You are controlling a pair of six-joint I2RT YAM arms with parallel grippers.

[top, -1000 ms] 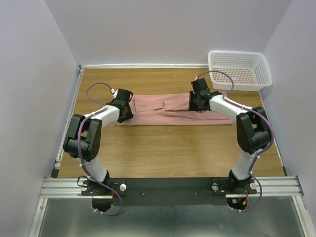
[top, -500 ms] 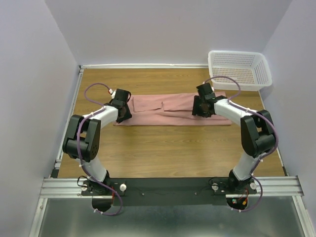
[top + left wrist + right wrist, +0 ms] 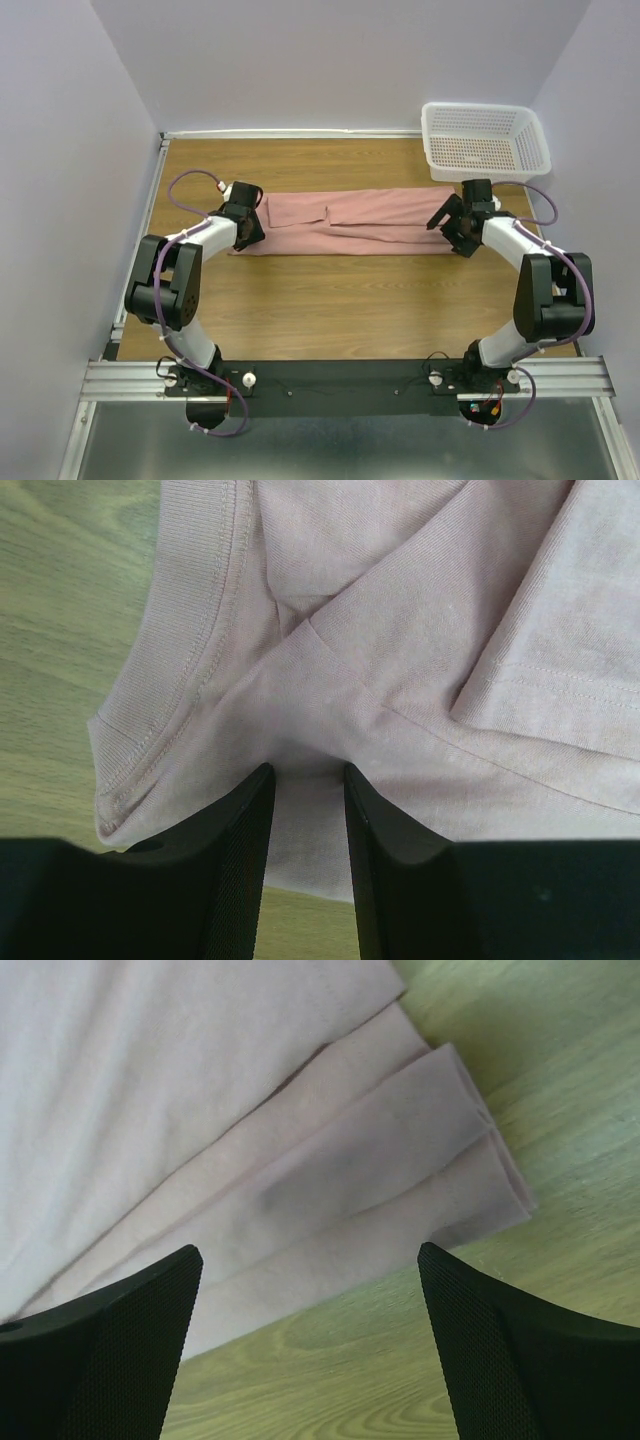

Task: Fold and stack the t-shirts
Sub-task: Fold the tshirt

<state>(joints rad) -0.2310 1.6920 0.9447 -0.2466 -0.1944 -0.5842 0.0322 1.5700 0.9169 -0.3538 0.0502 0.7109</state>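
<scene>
Partly covered by the left gripper (image 3: 247, 215), which rests part open at its collar end, the t-shirt (image 3: 350, 222) lies mid-frame, long axis left-right; the right gripper (image 3: 455, 222) gapes wide over its other end.

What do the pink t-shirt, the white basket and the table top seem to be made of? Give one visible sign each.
T-shirt: soft matte knit, likely cotton; fine ribs at the collar, stitched hems. Basket: probably moulded plastic, smooth white; even mesh of holes. Table top: wood or wood-look laminate, smooth; grain lines show, which one is unclear.
</scene>
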